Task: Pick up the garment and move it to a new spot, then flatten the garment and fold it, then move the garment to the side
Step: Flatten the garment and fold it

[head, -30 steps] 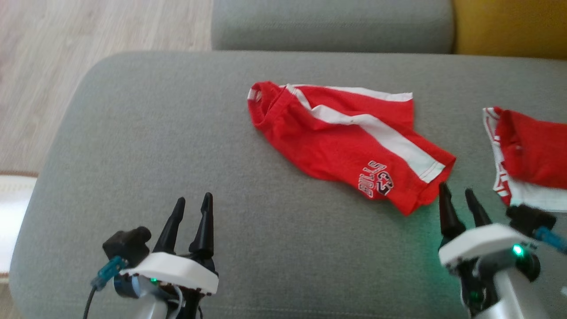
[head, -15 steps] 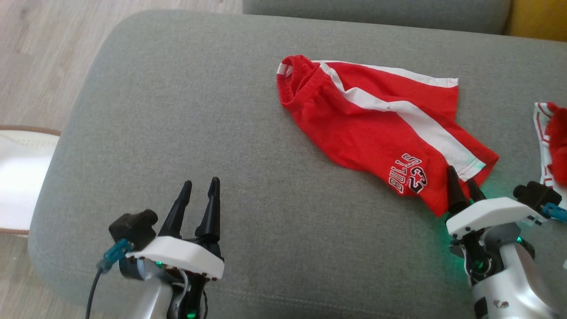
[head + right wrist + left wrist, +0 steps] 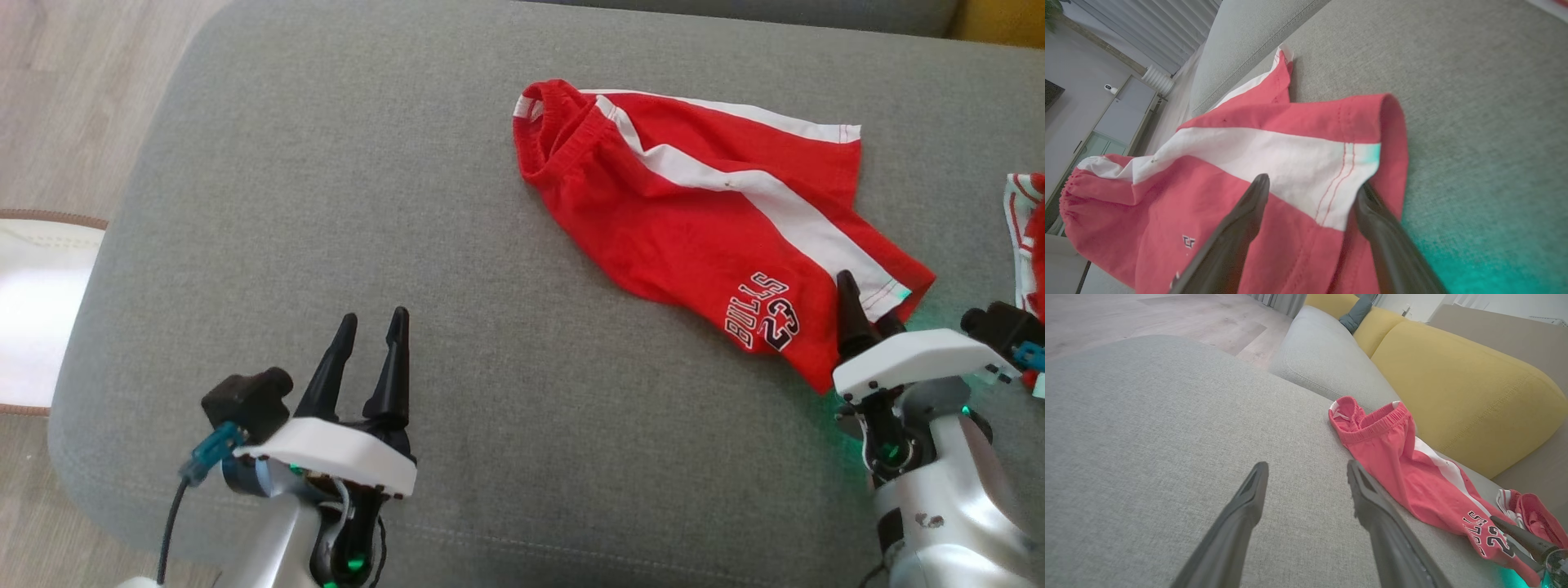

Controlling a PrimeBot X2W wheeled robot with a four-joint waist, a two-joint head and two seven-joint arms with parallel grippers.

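Grey sofa (image 3: 326,204), red shorts (image 3: 686,237), red garment (image 3: 1024,204) beside, left fingers (image 3: 393,367) wide, right fingers (image 3: 851,318) wide

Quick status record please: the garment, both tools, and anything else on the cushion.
garment: red shorts, white side stripe, BULLS 23 print, lying rumpled on gray sofa cushion
waistband: at the shorts' end toward the robot's left
left tool: open, over bare cushion, apart from the shorts
right tool: open, fingers at the shorts' leg hem, not closed on it
other: second red-and-white garment at the right edge
stage: pickup not yet done
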